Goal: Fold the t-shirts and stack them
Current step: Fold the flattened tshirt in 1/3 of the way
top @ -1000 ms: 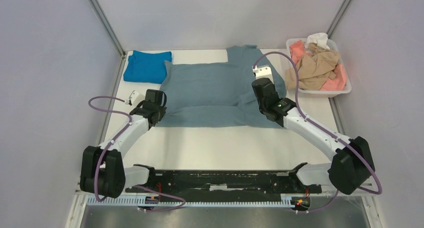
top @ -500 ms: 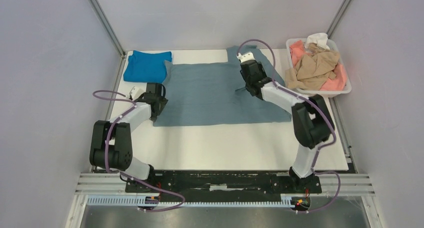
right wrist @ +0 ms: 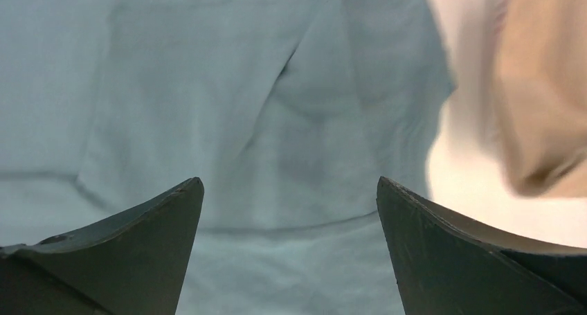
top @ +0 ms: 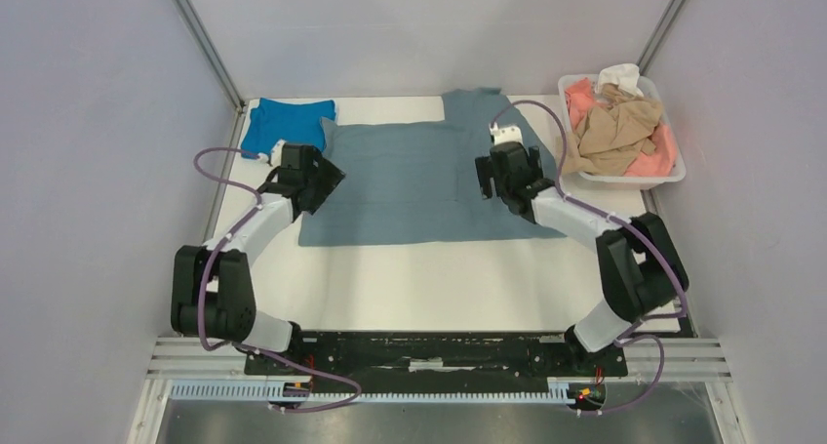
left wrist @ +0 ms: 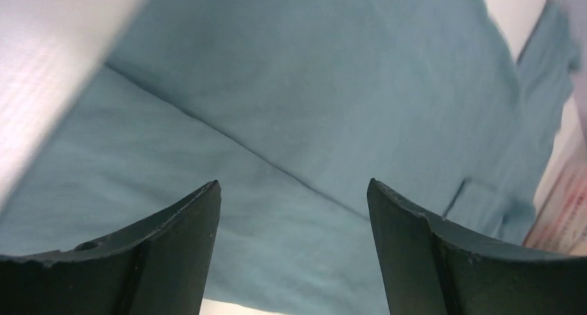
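A: Blue shirt (top: 286,129) sits folded at the far-left corner. Left gripper (left wrist: 294,190) spread, empty, over the grey shirt's (top: 410,185) left edge.
B: Grey shirt lies flat, mid-worktop toward the far edge. Right gripper (right wrist: 289,183) also spread, empty, above its right sleeve.
A: Risk: uneven pinches. One side catches a single layer, the fold skews, and the cloth drags toward the tub (top: 624,181).

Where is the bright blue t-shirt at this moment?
In the top external view, the bright blue t-shirt lies folded at the far left corner of the table, just left of the spread grey-blue t-shirt.
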`<action>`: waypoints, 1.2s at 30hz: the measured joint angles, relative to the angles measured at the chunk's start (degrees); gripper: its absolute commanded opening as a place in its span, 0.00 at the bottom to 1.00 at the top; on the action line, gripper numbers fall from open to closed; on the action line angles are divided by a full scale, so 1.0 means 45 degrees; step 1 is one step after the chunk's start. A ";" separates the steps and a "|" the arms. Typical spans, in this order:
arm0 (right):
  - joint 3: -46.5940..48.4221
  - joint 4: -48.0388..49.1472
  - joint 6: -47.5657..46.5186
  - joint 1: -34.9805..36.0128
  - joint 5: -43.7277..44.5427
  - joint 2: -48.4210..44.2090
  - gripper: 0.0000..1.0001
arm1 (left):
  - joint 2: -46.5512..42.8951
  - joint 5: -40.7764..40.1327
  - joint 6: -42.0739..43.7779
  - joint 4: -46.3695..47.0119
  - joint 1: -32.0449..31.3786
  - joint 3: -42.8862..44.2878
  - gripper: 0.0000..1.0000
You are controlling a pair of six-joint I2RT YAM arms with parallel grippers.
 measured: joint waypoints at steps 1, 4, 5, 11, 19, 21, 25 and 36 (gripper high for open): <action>-0.0942 0.0457 0.0384 -0.0053 -0.0767 -0.0622 0.98 | 0.0291 0.0597 0.0180 0.0267 -0.0160 0.0005 0.83; -0.1996 0.1132 0.1112 -0.0151 -0.2234 -0.0850 0.98 | 0.1579 0.1923 0.0641 0.0806 -0.0772 0.0044 0.84; -0.2098 0.1277 0.1341 -0.0209 -0.2705 -0.0617 0.98 | 0.2059 0.2229 0.0787 0.0850 -0.0952 0.0044 0.84; -0.2438 0.1690 0.2424 -0.0423 -0.3895 0.0418 0.98 | 0.3186 0.3240 0.1069 0.1137 -0.1258 0.0058 0.84; -0.5523 0.2929 0.4192 -0.0418 -0.3934 -0.1899 0.98 | 0.2293 0.3497 0.1069 0.2390 -0.1350 -0.1375 0.85; -0.6460 0.3215 0.4619 -0.0403 -0.3959 -0.2803 0.98 | 0.1685 0.3502 0.1064 0.2526 -0.1569 -0.2050 0.85; -0.8053 0.3206 0.5430 -0.0277 -0.3959 -0.4731 0.98 | 0.0126 0.3453 0.1005 0.2331 -0.1967 -0.3434 0.86; -1.1079 0.1724 0.6572 0.0636 -0.4133 -1.0166 0.98 | -0.5226 0.3215 0.0219 0.1661 -0.2584 -0.7271 0.86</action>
